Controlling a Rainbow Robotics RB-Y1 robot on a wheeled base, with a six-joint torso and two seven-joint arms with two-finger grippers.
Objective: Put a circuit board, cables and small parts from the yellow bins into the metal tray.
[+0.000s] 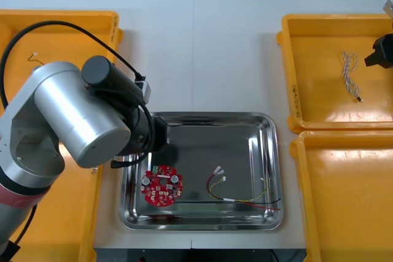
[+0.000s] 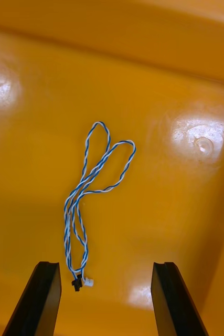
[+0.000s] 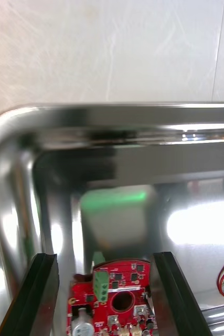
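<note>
A round red circuit board (image 1: 161, 186) lies flat in the metal tray (image 1: 212, 115), near its front left corner. A red and yellow cable (image 1: 239, 193) lies to the board's right. My left arm (image 1: 80, 115) reaches over the tray's left rim. In the left wrist view my left gripper (image 3: 106, 294) is open above the tray (image 3: 117, 113), with the board (image 3: 117, 302) below and between its fingers (image 3: 35, 294). My right gripper (image 2: 106, 296) is open over the twisted blue and white cable (image 2: 91, 194), which lies in the far right yellow bin (image 1: 331, 35).
A second yellow bin (image 1: 344, 200) sits at the front right. The left arm covers much of the two left bins (image 1: 61, 23). A small thin item (image 1: 32, 58) lies in the far left bin. Bare table (image 1: 202, 47) separates the bins behind the tray.
</note>
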